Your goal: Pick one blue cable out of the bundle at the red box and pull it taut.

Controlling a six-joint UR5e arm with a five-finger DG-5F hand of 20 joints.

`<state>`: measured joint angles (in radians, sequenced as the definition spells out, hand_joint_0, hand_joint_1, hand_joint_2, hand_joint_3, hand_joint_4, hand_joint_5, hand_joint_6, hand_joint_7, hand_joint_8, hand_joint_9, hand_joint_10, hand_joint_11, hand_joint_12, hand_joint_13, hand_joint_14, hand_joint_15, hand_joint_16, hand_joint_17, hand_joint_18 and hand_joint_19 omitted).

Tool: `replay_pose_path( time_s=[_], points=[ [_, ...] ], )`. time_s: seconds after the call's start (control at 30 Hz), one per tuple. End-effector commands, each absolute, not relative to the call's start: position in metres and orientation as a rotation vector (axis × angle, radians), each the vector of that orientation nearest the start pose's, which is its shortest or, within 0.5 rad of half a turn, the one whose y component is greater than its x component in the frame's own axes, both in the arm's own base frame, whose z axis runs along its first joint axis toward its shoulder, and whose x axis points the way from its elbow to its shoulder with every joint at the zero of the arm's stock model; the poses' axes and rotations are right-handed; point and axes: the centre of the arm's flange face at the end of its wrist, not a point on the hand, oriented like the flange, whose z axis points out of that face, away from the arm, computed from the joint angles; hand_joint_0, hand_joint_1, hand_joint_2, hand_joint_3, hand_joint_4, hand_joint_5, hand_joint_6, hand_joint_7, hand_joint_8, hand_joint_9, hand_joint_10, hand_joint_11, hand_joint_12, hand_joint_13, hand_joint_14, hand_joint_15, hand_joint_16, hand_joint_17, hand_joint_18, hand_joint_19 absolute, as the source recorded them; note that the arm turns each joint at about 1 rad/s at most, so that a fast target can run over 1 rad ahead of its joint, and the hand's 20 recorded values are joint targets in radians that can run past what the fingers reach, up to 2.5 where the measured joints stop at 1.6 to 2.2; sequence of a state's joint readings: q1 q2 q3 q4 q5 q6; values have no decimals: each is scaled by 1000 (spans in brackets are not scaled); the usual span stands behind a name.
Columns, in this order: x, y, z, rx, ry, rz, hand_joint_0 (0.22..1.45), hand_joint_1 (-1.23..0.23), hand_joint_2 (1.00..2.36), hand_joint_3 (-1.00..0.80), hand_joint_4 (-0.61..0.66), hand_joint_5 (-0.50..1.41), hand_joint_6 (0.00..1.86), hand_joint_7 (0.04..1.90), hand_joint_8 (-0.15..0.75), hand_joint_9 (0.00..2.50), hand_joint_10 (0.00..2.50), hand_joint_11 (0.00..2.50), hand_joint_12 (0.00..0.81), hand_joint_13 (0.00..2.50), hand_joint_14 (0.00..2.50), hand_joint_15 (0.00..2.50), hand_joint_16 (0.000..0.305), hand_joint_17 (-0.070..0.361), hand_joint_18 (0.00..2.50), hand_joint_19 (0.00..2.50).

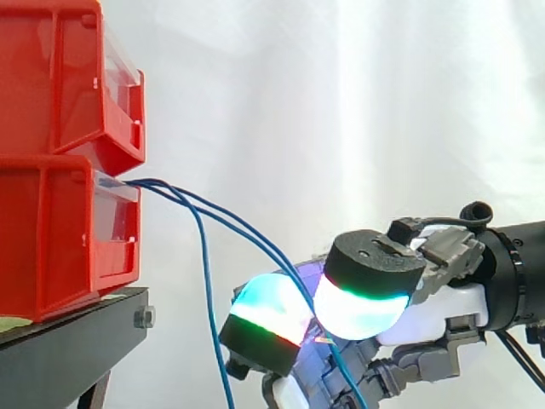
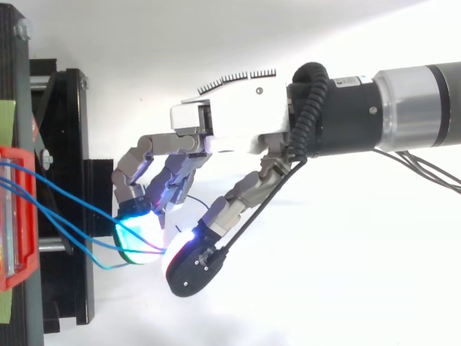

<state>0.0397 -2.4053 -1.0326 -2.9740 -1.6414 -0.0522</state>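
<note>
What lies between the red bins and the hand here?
The blue cables run from the lower red bin to the hand, pinched between its fingertips; the side view has white curtain behind, nothing else.

A white curtain (image 1: 341, 102), hung in soft vertical folds, was seen behind the work and was unevenly lit. At the lower left a black stand (image 1: 72, 354) was set, with a bolt (image 1: 144, 318) fixed at its corner.
</note>
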Motion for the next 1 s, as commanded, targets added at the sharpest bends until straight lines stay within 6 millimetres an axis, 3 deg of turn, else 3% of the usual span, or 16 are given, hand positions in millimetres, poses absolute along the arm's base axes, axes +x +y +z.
replay_pose_path(
  time_s=[0.0,0.33,0.67,0.83,0.97],
  points=[
    [780,-95,221,1210,1415,1193,766,-936,1000,-500,87,-192,867,1017,303,821,13,682,367,715,9,267,44,99,723,304],
    [780,-95,221,1210,1414,1192,571,-818,1000,-500,99,-160,842,1075,317,898,15,685,384,748,10,292,47,107,738,395],
    [780,-95,221,1210,1414,1192,599,-694,1000,-492,55,-137,827,1135,313,956,16,662,389,773,10,297,48,107,767,424],
    [780,-95,221,1210,1414,1192,624,-739,1009,-393,82,-140,831,1201,322,952,16,672,395,783,10,306,48,108,783,424],
    [780,-95,221,1210,1414,1192,651,-827,1012,-352,83,-153,864,1114,318,919,14,701,389,773,10,306,48,108,784,418]
  ],
)
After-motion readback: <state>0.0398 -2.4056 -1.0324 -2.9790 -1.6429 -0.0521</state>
